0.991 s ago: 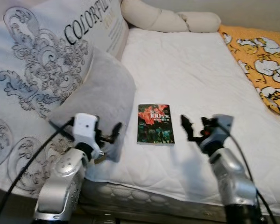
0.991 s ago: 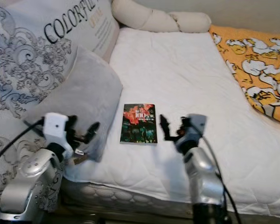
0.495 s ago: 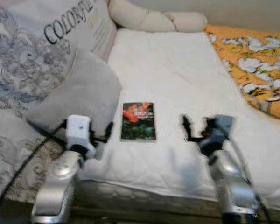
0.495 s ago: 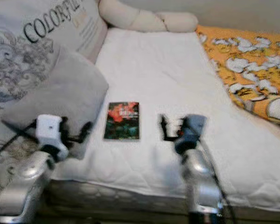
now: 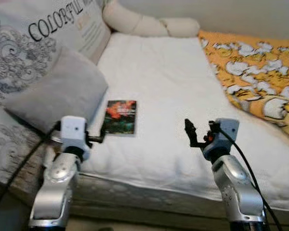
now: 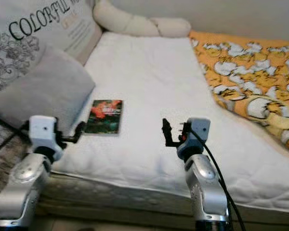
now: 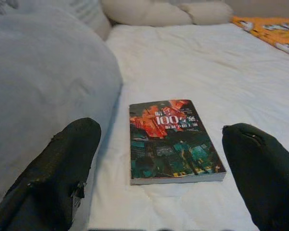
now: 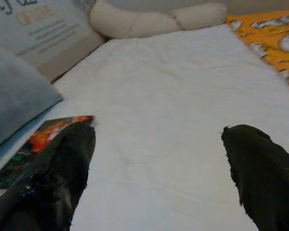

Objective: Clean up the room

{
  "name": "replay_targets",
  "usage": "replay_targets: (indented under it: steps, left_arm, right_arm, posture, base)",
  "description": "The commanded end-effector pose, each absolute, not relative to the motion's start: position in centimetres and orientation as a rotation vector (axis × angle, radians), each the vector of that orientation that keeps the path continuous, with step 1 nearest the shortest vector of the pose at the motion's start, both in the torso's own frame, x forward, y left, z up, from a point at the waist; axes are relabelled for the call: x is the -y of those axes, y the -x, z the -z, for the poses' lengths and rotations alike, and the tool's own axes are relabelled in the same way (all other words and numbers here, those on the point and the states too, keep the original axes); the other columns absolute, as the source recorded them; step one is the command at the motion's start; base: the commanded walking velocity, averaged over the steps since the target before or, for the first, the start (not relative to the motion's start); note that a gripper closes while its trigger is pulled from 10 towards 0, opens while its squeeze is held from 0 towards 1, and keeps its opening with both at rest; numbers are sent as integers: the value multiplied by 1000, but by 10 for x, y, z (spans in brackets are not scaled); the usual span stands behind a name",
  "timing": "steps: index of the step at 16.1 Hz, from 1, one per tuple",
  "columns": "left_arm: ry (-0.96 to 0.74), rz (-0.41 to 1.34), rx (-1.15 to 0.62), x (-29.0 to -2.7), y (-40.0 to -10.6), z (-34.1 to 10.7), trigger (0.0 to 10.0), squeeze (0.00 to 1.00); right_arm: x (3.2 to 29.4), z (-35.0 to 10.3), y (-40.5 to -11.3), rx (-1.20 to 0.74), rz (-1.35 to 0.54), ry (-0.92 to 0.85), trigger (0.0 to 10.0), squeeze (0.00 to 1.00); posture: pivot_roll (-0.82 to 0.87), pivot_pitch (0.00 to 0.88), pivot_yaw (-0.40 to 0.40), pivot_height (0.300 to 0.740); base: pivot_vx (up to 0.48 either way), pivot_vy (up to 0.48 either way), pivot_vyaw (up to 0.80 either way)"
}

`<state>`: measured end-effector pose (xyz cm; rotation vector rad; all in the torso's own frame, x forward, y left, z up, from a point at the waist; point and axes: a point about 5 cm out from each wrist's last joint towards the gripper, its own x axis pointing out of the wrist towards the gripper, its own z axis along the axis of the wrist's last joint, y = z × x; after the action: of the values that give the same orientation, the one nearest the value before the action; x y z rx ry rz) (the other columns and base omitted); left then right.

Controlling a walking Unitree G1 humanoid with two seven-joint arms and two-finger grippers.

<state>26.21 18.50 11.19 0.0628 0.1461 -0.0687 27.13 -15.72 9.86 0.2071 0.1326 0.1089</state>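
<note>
Grey square cushion (image 5: 55,94) sat far left on the white quilted mattress (image 5: 173,96); left gripper (image 7: 159,192) hovered fingers apart just short of the red-and-teal paperback book (image 5: 120,117) lying flat beside the cushion; right gripper (image 5: 190,134) spread, empty, over bare mattress; pre-grasp step; next probably move right towards the orange blanket.
</note>
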Motion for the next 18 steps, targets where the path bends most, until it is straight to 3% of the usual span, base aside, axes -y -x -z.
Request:
replay_targets:
  steps: [1,11,14,18]
  left_arm:
    - [-57,89,-147,-178,-264,-112,10000,192]
    - [-81,95,-151,-178,-270,-113,10000,192]
    - [-81,120,-153,-169,-270,-111,10000,192]
    - [-96,119,-151,-170,-271,-111,10000,188]
  right_arm:
    - [164,-99,-271,-131,-87,-201,10000,1000]
    - [156,-92,-274,-163,-79,-181,10000,1000]
    - [171,-97,-279,-144,-44,-157,10000,1000]
    - [167,-95,-279,-149,-56,-137,10000,1000]
  posture:
    - [80,0,-19,740]
    - [69,0,-5,740]
    - [70,0,-8,740]
    - [76,0,-8,740]
  base:
    - [0,-352,0]
    - [0,-352,0]
    - [0,-354,0]
    - [0,-353,0]
